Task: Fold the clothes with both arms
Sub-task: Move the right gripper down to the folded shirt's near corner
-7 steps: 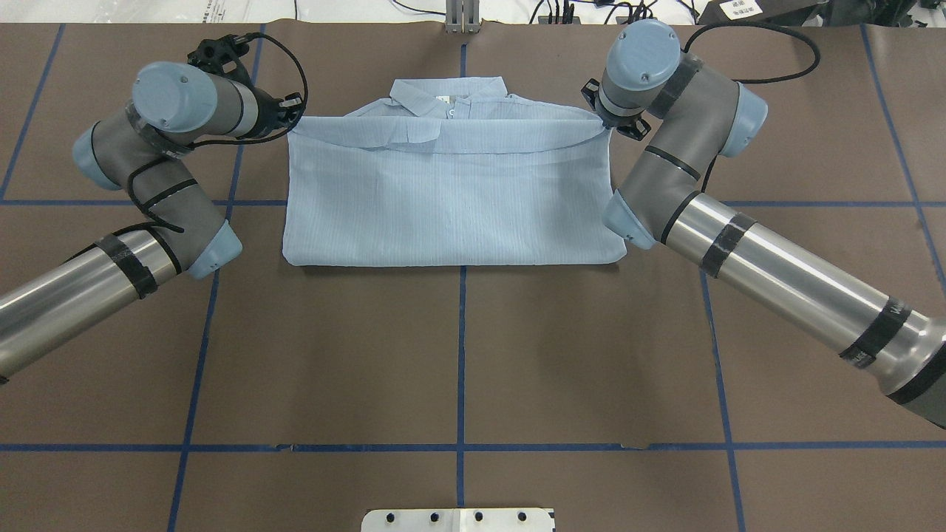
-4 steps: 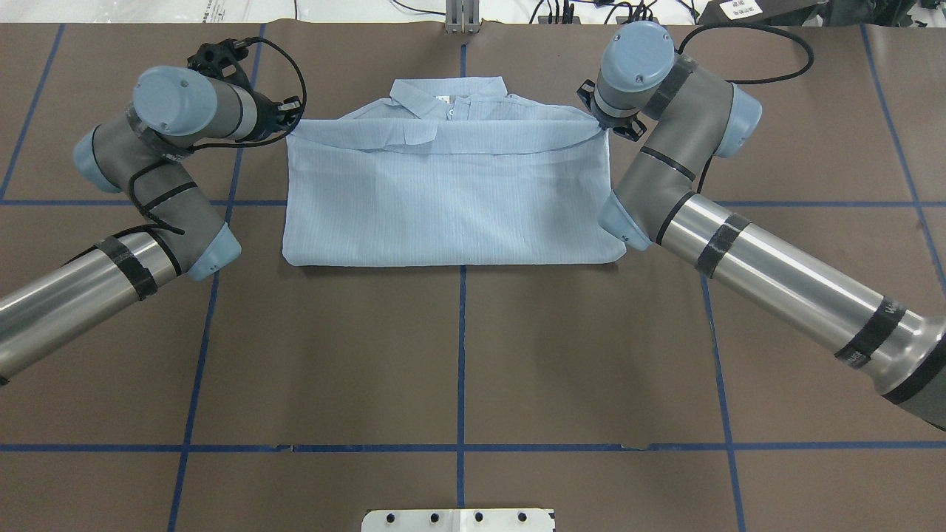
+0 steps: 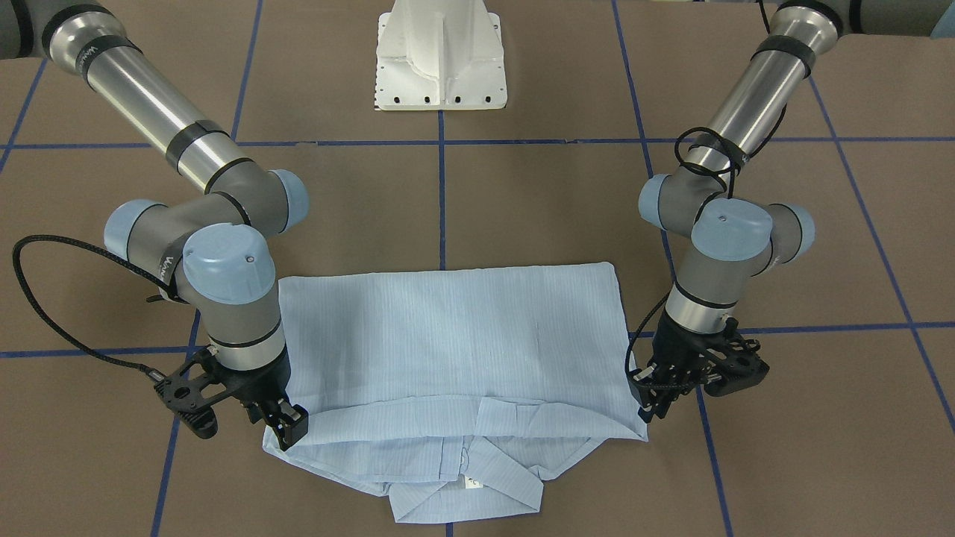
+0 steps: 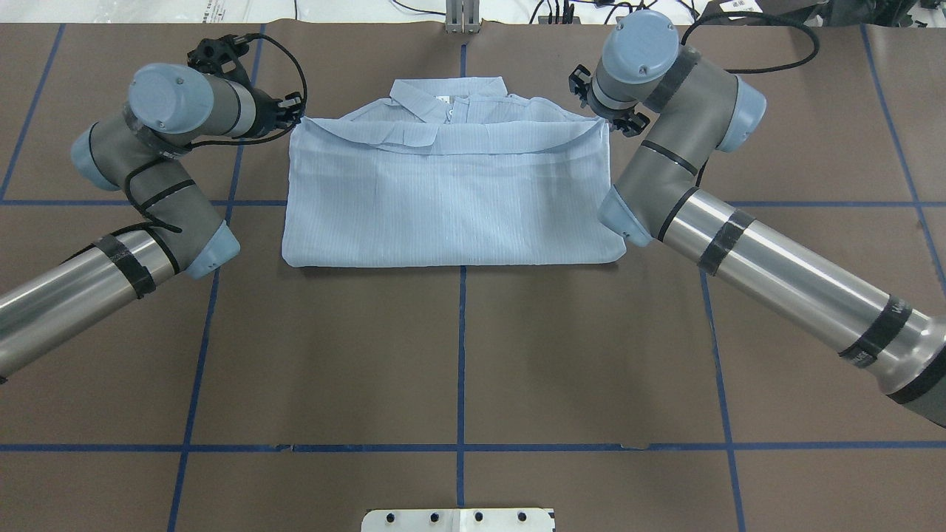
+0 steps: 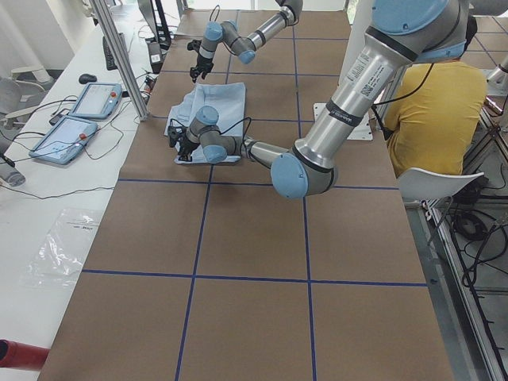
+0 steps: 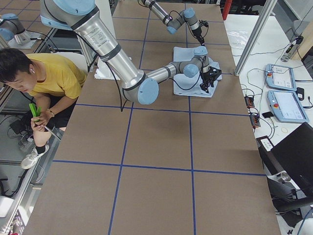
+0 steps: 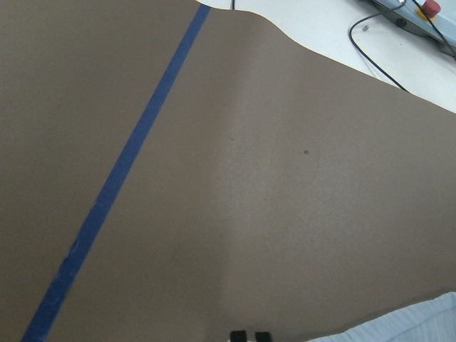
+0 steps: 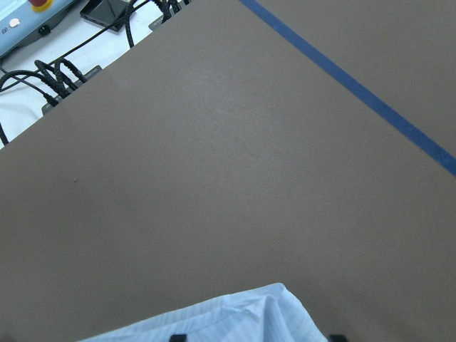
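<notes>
Shirt (image 4: 451, 199), single, lies folded; left gripper (image 3: 646, 410) is just letting go of one corner, right gripper (image 3: 289, 428) gapes around another.

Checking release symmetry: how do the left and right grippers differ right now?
The left gripper has fingertips almost together; the right gripper has them wide apart. Left wrist view shows the shirt only at its frame corner; right wrist view shows a puckered shirt corner between the tips. Shared: both sit at the folded shirt's collar-end corners.
</notes>
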